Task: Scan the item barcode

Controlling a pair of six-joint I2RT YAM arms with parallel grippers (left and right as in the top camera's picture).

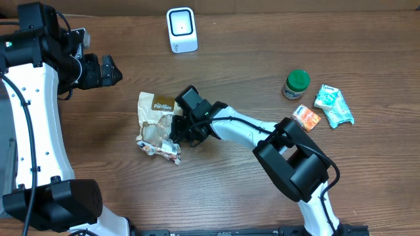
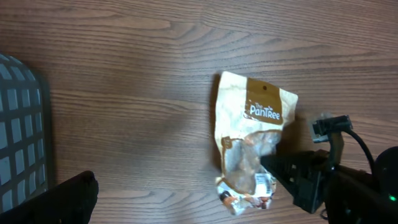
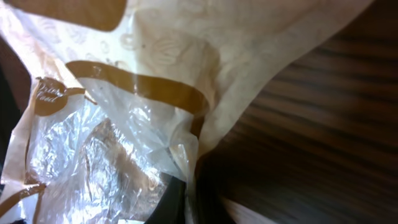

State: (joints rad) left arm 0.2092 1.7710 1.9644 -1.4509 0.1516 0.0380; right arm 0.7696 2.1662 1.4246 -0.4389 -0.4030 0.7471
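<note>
Overhead, the snack bag (image 1: 156, 121) lies flat on the wooden desk (image 1: 262, 39), left of centre. It is cream and brown with a clear window. Its printed top end points toward the desk's far edge and its crumpled bottom end is nearer the robot.

The right tool (image 1: 178, 134) is down at the bag's right edge, closed on the film there. In the right wrist view the wrinkled clear plastic fills the lower left of the frame and runs down into a dark finger (image 3: 166, 202) at the bottom. From the left wrist camera the black tip of the right tool meets the bag's right side beside the window, with the "PanTree" label readable just above it.

The left tool (image 1: 108, 71) hangs over the desk up and to the left of the bag, apart from it. Its jaws are spread wide with nothing between them.

A white scanner (image 1: 182, 29) stands upright near the far edge, beyond the bag and well apart from it.

Far to the right, well away from the bag, sit a jar with a green lid (image 1: 296, 84), a teal packet (image 1: 333, 105) and a small orange packet (image 1: 306, 118), which lies just beside the teal one.
</note>
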